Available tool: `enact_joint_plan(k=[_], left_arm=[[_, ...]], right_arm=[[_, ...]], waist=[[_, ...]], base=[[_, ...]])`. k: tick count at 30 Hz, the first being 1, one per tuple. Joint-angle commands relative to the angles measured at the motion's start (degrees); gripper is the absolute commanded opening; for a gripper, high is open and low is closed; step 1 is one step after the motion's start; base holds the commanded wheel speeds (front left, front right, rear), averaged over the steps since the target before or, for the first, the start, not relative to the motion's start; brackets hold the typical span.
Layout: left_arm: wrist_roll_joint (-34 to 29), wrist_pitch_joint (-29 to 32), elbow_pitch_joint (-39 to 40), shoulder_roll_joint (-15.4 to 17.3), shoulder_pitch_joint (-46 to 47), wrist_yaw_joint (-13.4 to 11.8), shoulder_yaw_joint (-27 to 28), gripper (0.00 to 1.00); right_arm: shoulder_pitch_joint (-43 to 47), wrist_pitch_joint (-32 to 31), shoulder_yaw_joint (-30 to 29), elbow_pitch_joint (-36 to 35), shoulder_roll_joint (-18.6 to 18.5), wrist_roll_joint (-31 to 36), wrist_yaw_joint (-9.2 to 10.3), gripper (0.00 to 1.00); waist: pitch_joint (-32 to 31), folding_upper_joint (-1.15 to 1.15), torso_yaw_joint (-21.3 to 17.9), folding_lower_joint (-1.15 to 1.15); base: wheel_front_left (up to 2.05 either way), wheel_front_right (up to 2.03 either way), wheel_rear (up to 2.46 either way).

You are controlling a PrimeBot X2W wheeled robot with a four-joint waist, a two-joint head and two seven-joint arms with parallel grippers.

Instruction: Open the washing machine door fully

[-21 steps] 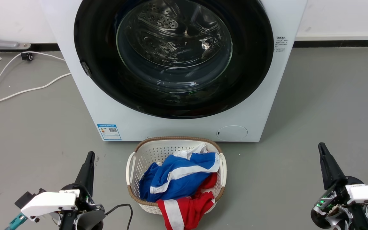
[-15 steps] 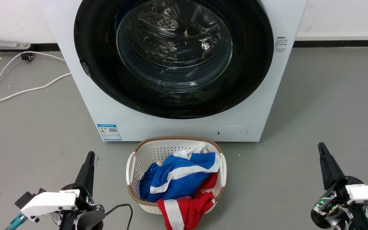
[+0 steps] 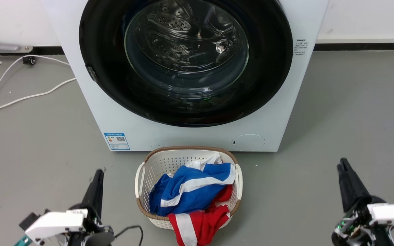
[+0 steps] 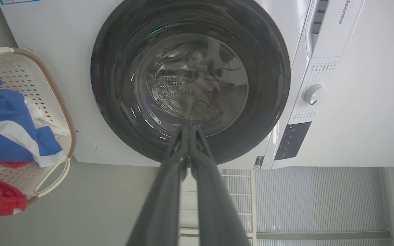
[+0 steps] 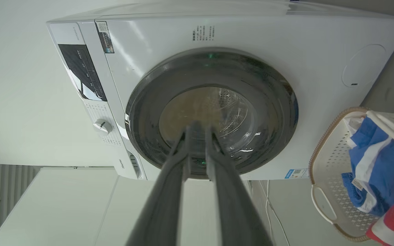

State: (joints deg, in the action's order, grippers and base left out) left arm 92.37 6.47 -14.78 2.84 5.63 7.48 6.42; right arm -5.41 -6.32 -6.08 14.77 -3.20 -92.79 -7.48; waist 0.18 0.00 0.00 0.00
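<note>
While the door (image 3: 115, 89) sits closed on the washer (image 3: 279, 112) straight ahead, both tools hang low and well short of it. The left tool (image 3: 97, 173) is pinched closed; the right tool (image 3: 341, 165) is slightly open. The door's catch (image 3: 92, 73) looks nearer the left one.
</note>
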Motion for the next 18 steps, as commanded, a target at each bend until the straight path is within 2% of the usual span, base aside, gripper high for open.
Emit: enact_joint_plan(k=[1,5,9,18], left_arm=[[0.0,-0.1,-0.4,-0.1,-0.5,0.0,-0.1,1.00],[-0.8,-1.2,0.2,-0.1,-1.0,0.0,-0.4,1.00],[-4.6,-2.3,1.1,-0.1,-1.3,-0.3,-0.4,1.00],[-15.7,-4.8,4.9,0.0,-1.7,-2.9,-1.3,1.00]], right_arm=[[0.4,0.0,0.0,0.4,0.0,0.0,0.00,1.00],[1.2,1.1,-0.1,0.1,0.1,1.0,0.00,1.00],[1.7,2.3,-0.6,-0.6,0.1,3.9,-0.01,1.00],[2.9,4.7,-0.5,-5.4,0.1,16.8,-0.01,1.00]], waist=[[0.0,0.00,0.0,0.00],[0.0,0.00,0.0,0.00],[0.1,0.00,0.0,0.00],[0.3,0.00,0.0,0.00]], base=[[0.00,0.00,0.00],[0.00,0.00,0.00],[0.00,0.00,0.00],[0.00,0.00,0.00]])
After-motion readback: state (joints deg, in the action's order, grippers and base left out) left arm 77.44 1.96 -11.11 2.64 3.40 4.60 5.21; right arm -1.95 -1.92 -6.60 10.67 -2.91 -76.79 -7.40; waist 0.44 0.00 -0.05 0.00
